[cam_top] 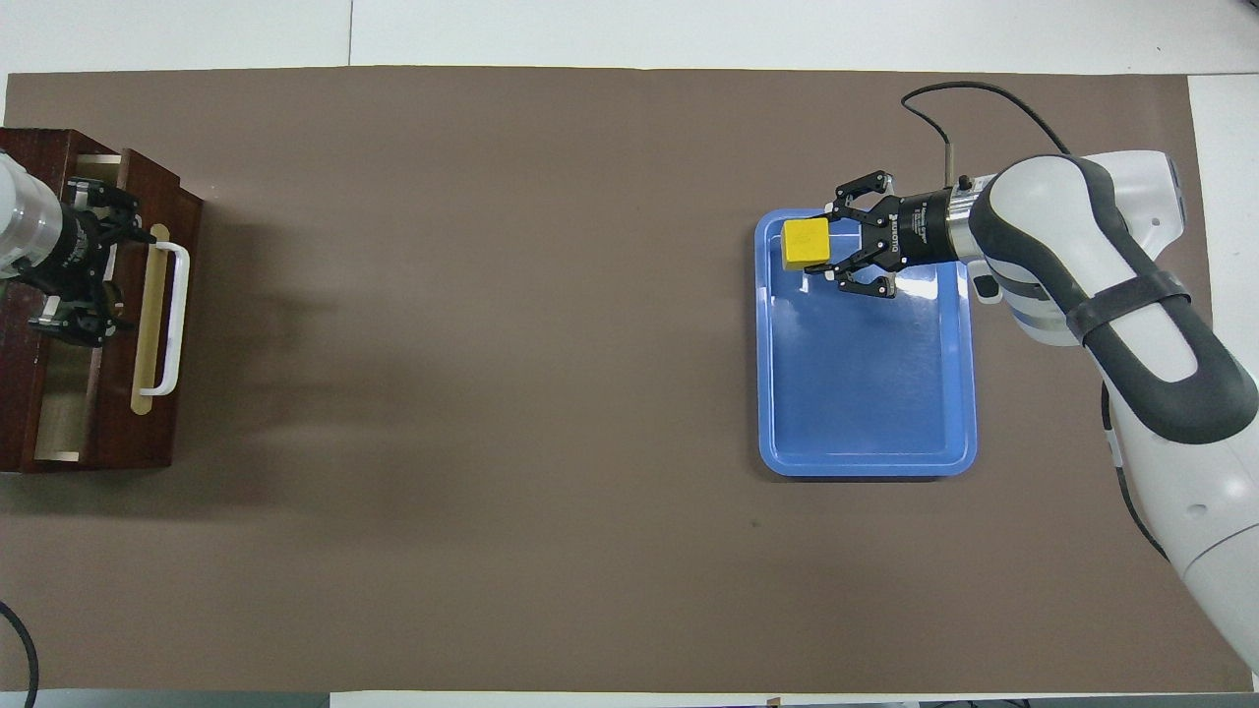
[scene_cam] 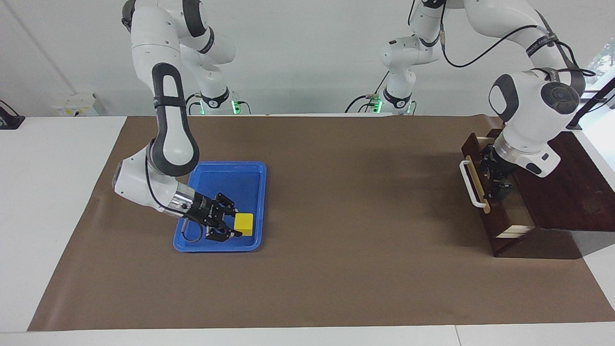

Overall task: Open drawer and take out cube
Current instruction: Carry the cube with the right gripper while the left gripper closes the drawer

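Note:
The yellow cube [scene_cam: 243, 223] [cam_top: 807, 243] is just above the blue tray [scene_cam: 250, 175] [cam_top: 866, 393], over the corner farthest from the robots. My right gripper [scene_cam: 233, 218] [cam_top: 842, 246] is low over the tray, partly closed on the cube, holding it. The dark drawer [scene_cam: 487, 218] [cam_top: 148, 423], with a white handle [scene_cam: 468, 185] [cam_top: 175, 315], is pulled out of its dark wooden box [scene_cam: 567, 192] [cam_top: 25, 413] at the left arm's end. My left gripper [scene_cam: 497, 185] [cam_top: 93, 261] is open, pointing down at the drawer's front, by the white handle.
A brown mat [scene_cam: 360, 202] [cam_top: 492, 393] covers the table between the tray and the drawer box. White table surface [scene_cam: 53, 192] borders the mat past the tray.

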